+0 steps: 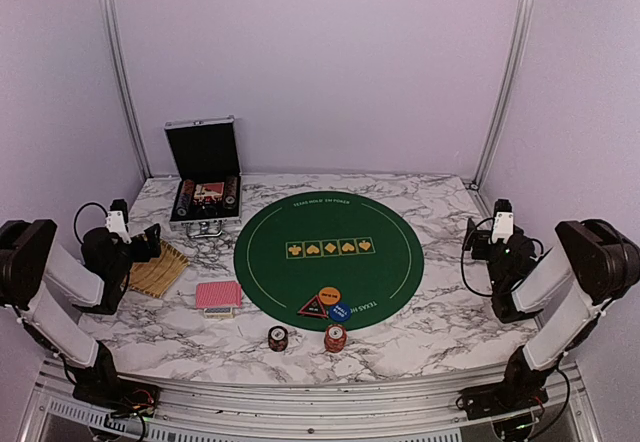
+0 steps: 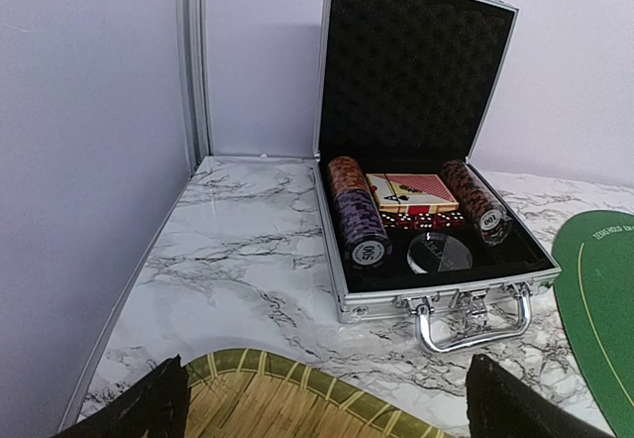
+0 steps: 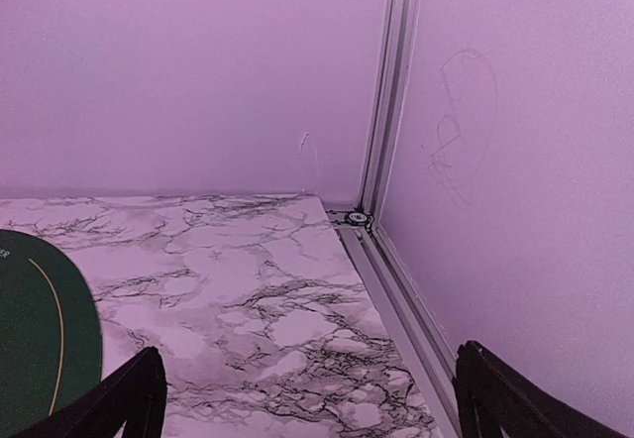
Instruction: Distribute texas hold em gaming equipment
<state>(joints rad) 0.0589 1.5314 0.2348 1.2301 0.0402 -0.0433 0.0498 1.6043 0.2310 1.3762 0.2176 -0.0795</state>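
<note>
Along the round green mat's (image 1: 328, 224) near edge lie an orange disc (image 1: 329, 296), a blue disc (image 1: 340, 313) and a dark triangular marker (image 1: 314, 308). In front of the mat stand a dark chip stack (image 1: 278, 339) and a red chip stack (image 1: 335, 338). A red-backed card deck (image 1: 219, 296) rests left of the mat. More chip rolls (image 2: 359, 225) and cards (image 2: 411, 190) sit inside the open silver case (image 2: 436, 297). My left gripper (image 1: 148, 243) (image 2: 332, 403) hangs open over the straw tray (image 2: 287, 403), holding nothing. My right gripper (image 1: 476, 237) (image 3: 312, 398) is open and holds nothing, at the right edge.
The silver case (image 1: 205, 224) stands at the back left, lid upright, handle toward me. The straw tray (image 1: 160, 270) lies between it and my left arm. Metal frame posts and walls enclose the marble table (image 1: 440, 312). The mat's edge (image 3: 40, 329) shows in the right wrist view.
</note>
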